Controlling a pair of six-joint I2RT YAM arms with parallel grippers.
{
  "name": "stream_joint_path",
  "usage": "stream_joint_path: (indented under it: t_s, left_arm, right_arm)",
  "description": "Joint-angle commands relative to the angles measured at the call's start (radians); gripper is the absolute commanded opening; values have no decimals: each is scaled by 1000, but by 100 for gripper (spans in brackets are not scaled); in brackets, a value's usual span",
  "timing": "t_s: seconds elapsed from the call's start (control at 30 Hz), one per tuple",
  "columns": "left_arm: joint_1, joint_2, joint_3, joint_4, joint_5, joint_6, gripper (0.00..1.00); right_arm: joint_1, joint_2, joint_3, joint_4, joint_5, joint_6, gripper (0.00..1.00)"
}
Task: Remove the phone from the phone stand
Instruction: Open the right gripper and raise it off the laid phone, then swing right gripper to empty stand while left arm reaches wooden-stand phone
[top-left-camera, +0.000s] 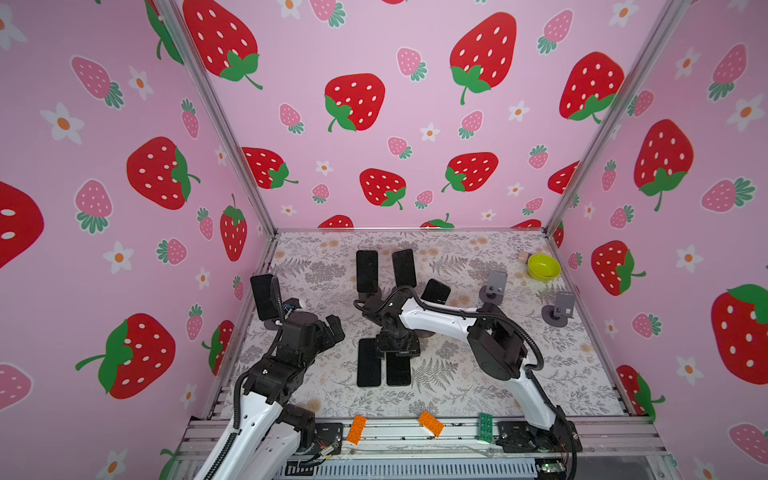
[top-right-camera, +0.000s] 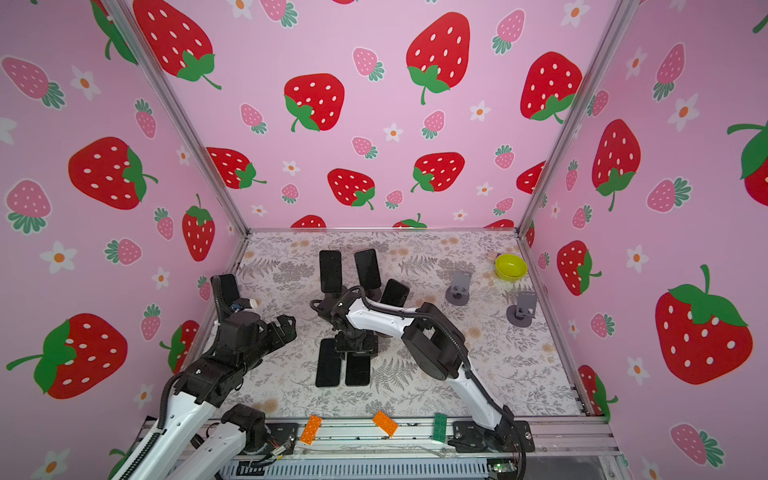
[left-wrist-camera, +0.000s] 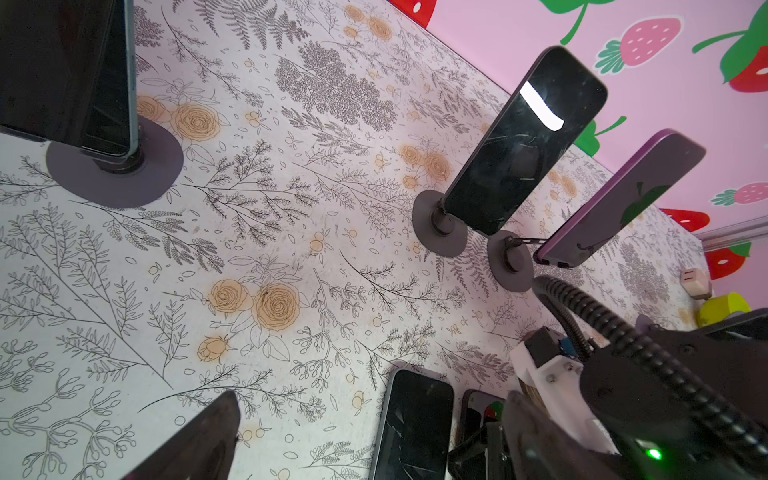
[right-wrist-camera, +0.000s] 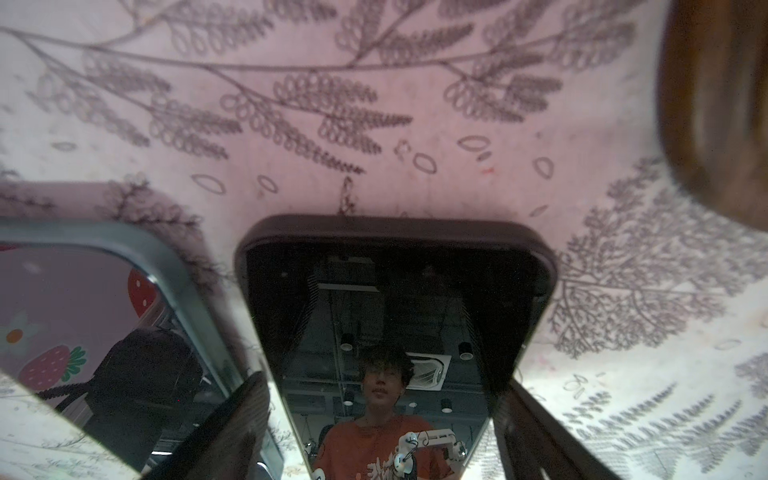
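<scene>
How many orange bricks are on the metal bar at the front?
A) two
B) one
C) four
A: two orange bricks lie on the front rail, with a single green brick to their right.

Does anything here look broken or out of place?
Two orange bricks and a green brick lie on the metal front rail, off the flowered mat. No flat-lying phone seems to have a cracked screen.
</scene>
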Motion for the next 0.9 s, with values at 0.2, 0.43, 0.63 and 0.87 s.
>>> stream_joint_path:
  t_s: [0.2, 0.43, 0.63, 0.87]
  left_arm:
    - [4, 4, 52, 4, 1, -5, 100]
    - [1, 47, 124, 37, 63, -15, 99]
    - [-69, 124, 165, 144, 123, 9, 99]
    - [-311, 336, 305, 222, 60, 165, 99]
  right_arm:
    - [16, -143, -26, 25, 156, 56, 87]
    - [25, -391, -107, 47, 401, 141, 88]
    - [20, -592, -156, 85, 673, 129, 91]
    - [-160, -785, -322, 271, 645, 29, 94]
